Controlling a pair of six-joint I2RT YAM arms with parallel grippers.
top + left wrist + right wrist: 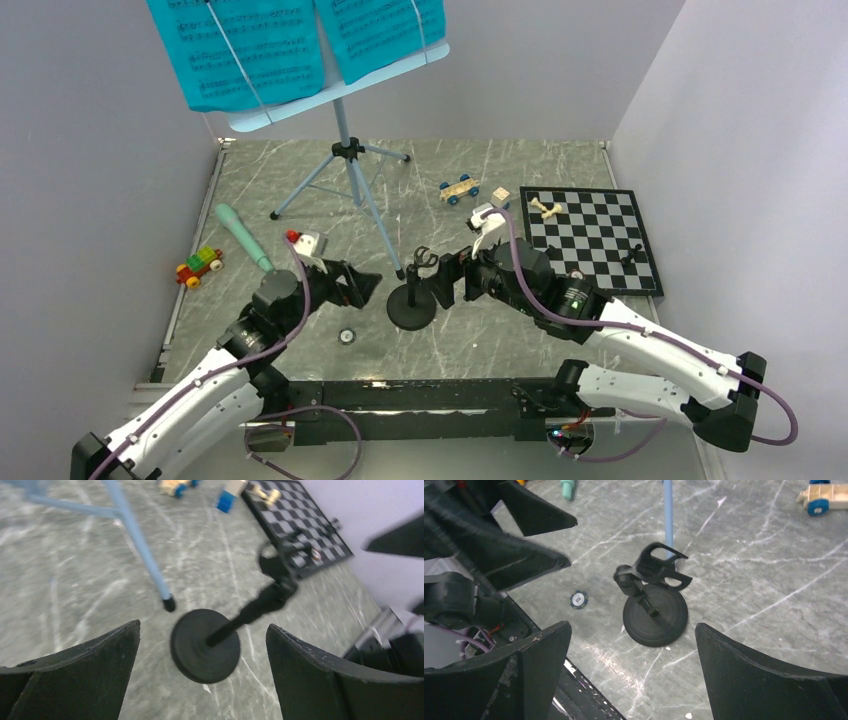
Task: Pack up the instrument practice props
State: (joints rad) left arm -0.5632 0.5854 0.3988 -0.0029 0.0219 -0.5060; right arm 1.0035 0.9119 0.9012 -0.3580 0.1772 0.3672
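Top external view: two white and black robot arms reach in from the near edge of a grey marbled table [500, 330]. Between them a black round-based microphone stand [411, 306] stands upright on the table. The left gripper [372, 285] sits just to its left with fingers spread wide apart, holding nothing. The right gripper [445, 283] sits just to its right, also spread wide and holding nothing. Both wrist views show the stand's base framed between open fingers, not touched. A pale-blue tripod music stand [342, 125] rises behind, near the back of the table; one of its feet rests just beside the microphone stand's base. Turquoise music sheets [250, 50] lie on its tray. A mint-green microphone [243, 237] lies flat on the table to the left, well apart from its stand. A colourful toy car [199, 266] sits beside it. At the right lies a black-and-white chessboard [590, 240], with a wooden toy car [459, 188] and a small block [499, 196] near its far left corner. A small round token [347, 336] lies near the left arm.
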